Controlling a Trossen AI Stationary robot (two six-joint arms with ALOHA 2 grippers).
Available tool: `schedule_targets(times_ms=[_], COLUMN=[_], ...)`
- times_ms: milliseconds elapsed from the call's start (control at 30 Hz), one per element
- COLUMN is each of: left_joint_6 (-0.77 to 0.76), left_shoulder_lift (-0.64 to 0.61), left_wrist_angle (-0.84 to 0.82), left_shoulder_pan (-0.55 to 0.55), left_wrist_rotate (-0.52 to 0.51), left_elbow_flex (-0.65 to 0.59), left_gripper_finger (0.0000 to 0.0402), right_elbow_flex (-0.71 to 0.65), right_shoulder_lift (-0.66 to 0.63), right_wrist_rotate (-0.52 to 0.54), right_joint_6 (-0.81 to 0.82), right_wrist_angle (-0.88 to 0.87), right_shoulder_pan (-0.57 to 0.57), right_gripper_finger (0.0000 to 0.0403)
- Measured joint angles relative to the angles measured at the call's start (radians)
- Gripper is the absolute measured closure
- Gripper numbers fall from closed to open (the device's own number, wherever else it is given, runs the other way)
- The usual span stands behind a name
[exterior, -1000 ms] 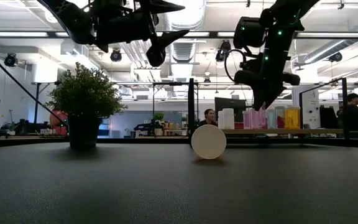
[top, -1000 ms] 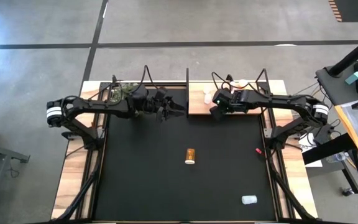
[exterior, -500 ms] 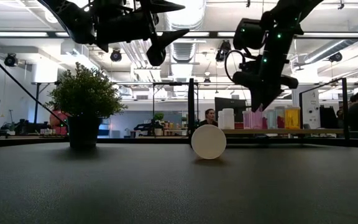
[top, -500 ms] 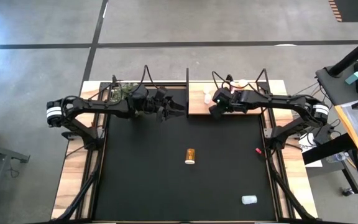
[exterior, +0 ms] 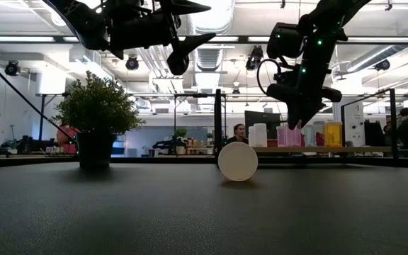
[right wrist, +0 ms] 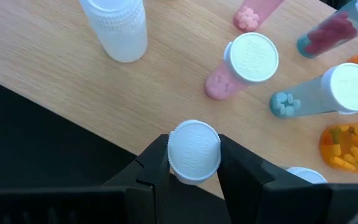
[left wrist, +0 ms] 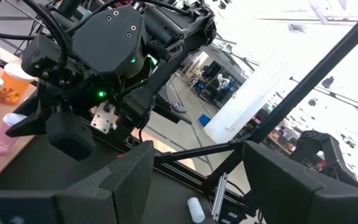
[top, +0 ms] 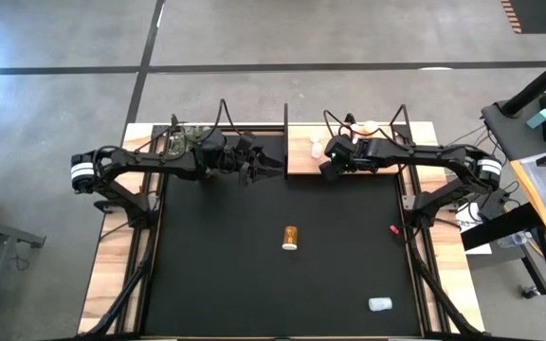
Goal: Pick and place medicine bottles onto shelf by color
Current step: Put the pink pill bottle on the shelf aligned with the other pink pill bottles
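Bottle (right wrist: 194,150) caps carry embossed lettering; right claw (right wrist: 193,163) grips one.

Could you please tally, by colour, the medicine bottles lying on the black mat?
orange bottle: 1
white bottle: 1
Total: 2

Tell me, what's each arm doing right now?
Right gripper shut on white-capped bottle, over shelf edge. Left gripper open, empty, waiting above mat. Orange bottle and clear bottle left on mat. Nothing in the way.
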Motion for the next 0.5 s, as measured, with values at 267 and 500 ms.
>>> schedule_targets(times_ms=[267, 500], left_joint_6=[0.000, 0.000], left_shoulder_lift=[0.000, 0.000], left_wrist_angle=[0.000, 0.000], left_shoulder_pan=[0.000, 0.000], left_wrist_rotate=[-0.004, -0.005], left_elbow_flex=[0.001, 0.001], left_gripper_finger=[0.0171, 0.0171], right_elbow_flex=[0.000, -0.001], right_shoulder_lift=[0.000, -0.001], right_wrist_rotate=[0.000, -0.002], right_joint_6=[0.001, 0.001], right_wrist_angle=[0.001, 0.003], right_shoulder_pan=[0.000, 0.000], right_gripper_finger=[0.0281, 0.0228])
